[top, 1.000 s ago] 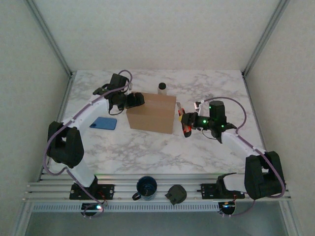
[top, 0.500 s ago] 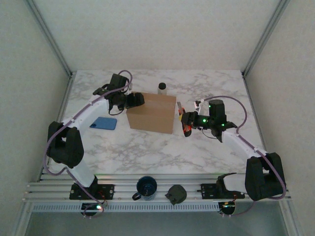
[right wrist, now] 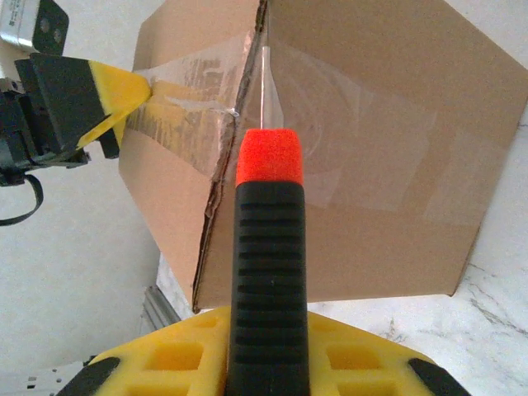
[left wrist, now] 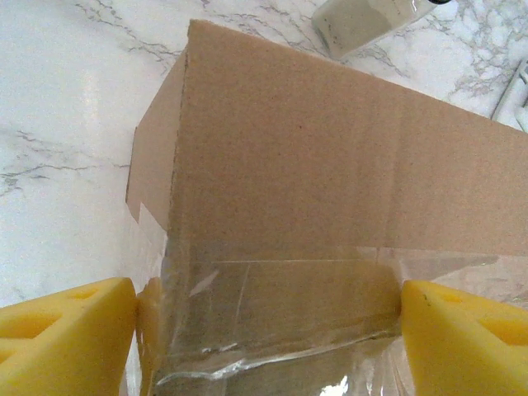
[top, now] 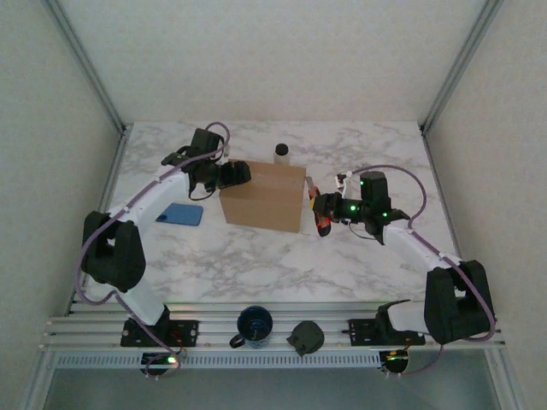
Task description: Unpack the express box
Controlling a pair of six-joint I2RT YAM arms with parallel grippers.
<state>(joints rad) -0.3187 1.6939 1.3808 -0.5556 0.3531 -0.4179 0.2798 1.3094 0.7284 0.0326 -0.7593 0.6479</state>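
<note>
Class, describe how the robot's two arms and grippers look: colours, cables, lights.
The left arm and right arm have white links with black joints; a purple cable runs along each. The left gripper and right gripper are black with yellow foam-like finger pads. Green lights glow on the right wrist.

Brown express box (top: 263, 196) — knife (right wrist: 266, 272) (black, orange-tipped)

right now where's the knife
In the right wrist view the knife is clamped in the right gripper, its blade at the taped corner seam of the express box, on the box's right side.
</note>
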